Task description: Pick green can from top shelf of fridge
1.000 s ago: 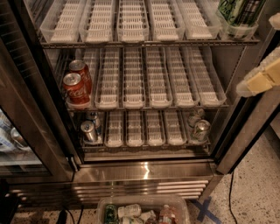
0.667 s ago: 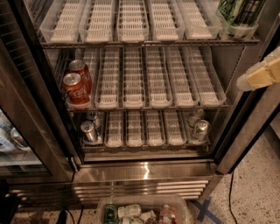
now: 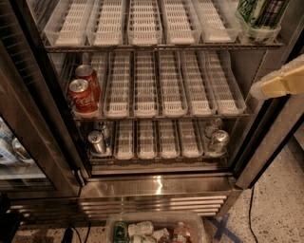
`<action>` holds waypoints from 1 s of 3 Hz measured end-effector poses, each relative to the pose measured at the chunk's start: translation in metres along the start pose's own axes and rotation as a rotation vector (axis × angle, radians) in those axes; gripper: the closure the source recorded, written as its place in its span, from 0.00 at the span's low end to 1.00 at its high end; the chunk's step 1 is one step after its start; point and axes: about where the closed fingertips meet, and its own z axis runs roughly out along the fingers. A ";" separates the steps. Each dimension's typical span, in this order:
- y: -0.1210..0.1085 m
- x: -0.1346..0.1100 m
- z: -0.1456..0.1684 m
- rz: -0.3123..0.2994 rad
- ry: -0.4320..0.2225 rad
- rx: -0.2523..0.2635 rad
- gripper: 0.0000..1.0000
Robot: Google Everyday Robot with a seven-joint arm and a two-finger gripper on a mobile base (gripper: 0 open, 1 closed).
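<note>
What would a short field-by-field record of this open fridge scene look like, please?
target: green can with white and dark streaks, far-right lane of the top wire shelf
gripper: pale yellow gripper, at the right edge, beside the stainless-steel fridge, apart from the can
middle shelf: two red cola cans, left lane
bottom shelf: silver-grey cans, left and right ends
floor: clear plastic bin holding bottles

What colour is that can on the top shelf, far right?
Green can: green with white and dark streaks, camera view. Gripper sits below it, at right.
</note>
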 end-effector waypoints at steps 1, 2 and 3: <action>0.000 0.000 0.000 0.000 0.000 0.000 0.00; 0.001 0.002 0.006 0.008 -0.007 0.030 0.00; -0.001 0.001 0.019 0.019 -0.034 0.079 0.00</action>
